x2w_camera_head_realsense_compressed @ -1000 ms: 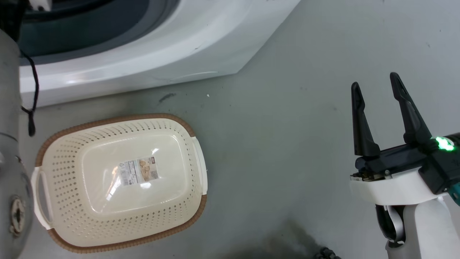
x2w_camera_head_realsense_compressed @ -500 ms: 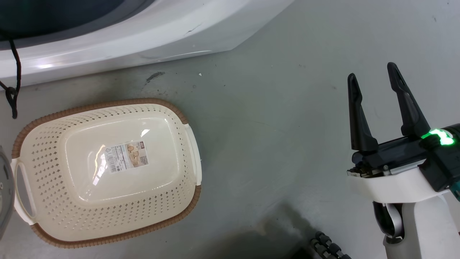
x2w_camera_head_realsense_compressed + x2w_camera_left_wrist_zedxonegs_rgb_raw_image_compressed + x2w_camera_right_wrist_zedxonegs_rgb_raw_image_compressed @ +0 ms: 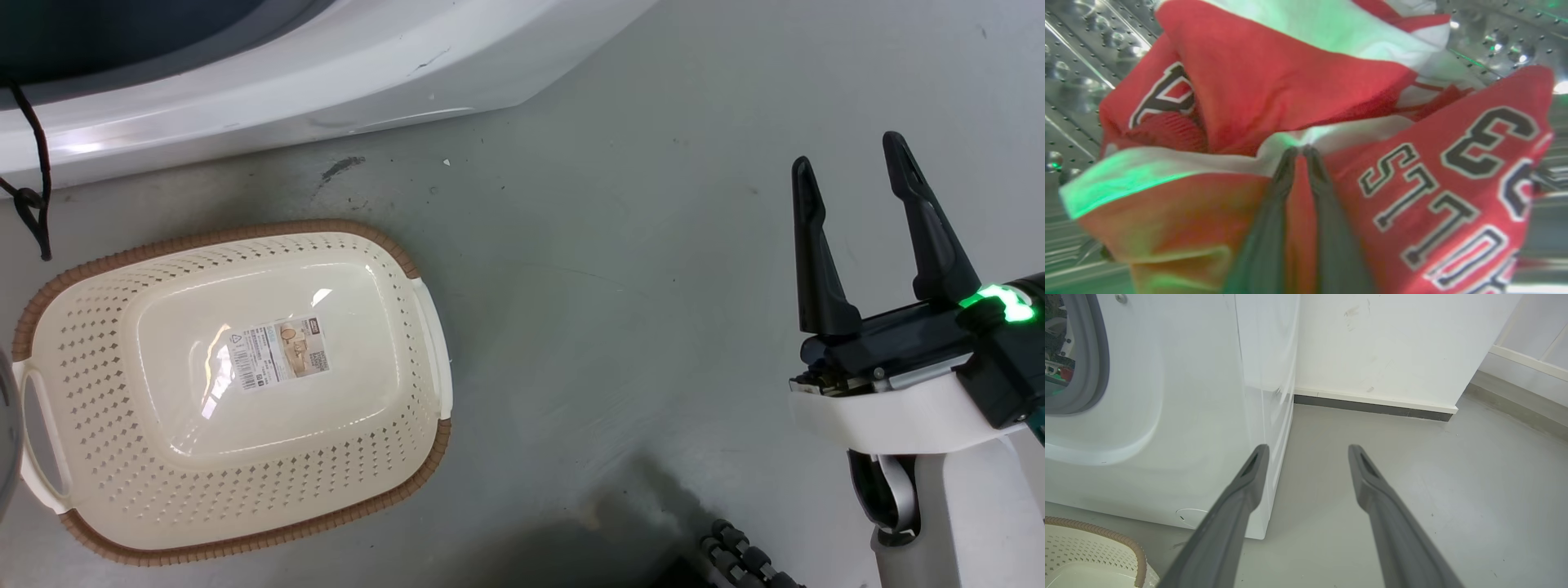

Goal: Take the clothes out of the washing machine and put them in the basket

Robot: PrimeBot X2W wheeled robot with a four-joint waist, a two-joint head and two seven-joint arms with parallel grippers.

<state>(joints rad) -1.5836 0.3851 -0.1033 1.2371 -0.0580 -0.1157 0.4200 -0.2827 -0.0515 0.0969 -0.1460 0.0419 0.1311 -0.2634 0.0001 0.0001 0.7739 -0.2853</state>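
Red clothes [image 3: 1249, 73] sit inside the washing machine [image 3: 1073, 90] — your left hand [image 3: 1301, 152] is clamped on a fold to haul them out; your right hand [image 3: 847, 153] hangs spread beside the machine, the basket [image 3: 204, 239] before it.

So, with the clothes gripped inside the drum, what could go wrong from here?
1. The left tool pinches only a thin fold of the red clothes near white trim; it may slip out, or one garment may stay in the drum.
2. The basket looks small; the bundle may hang over its rim.
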